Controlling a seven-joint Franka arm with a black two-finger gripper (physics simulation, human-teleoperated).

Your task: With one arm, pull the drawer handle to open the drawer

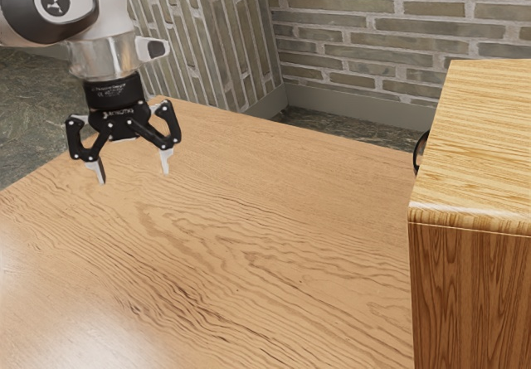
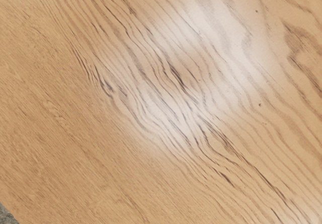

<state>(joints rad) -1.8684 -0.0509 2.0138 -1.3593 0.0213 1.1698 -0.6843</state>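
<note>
In the exterior view, the arm [image 1: 99,21] comes in at the upper left and points its hand straight down. The black gripper [image 1: 133,170] hangs above the wooden table [image 1: 249,245], near that view's left side. Its two fingers [image 1: 165,160] are spread wide apart with nothing between them, and their pale tips are clear of the tabletop.

A wooden cabinet [image 1: 481,153] stands at the exterior view's right, on the table, with its top and one side panel facing the camera. A thin dark curve pokes out past the left edge of the cabinet's top: this is the drawer handle [image 1: 418,152], and only a small part of it can be seen. The face that carries it is turned away, so it cannot be told whether the drawer is open or shut. The handle is well apart from the gripper, with a wide stretch of bare tabletop between them.

A brick wall [image 1: 373,29] runs behind the table, and a dark mottled floor [image 1: 33,112] lies below it.

In the wrist view, the table [image 2: 100,148] lies under the hand, its grain running in slanted bands with a pale patch of glare across the middle. A small grey sliver of floor [image 2: 4,217] shows past the table's edge.
</note>
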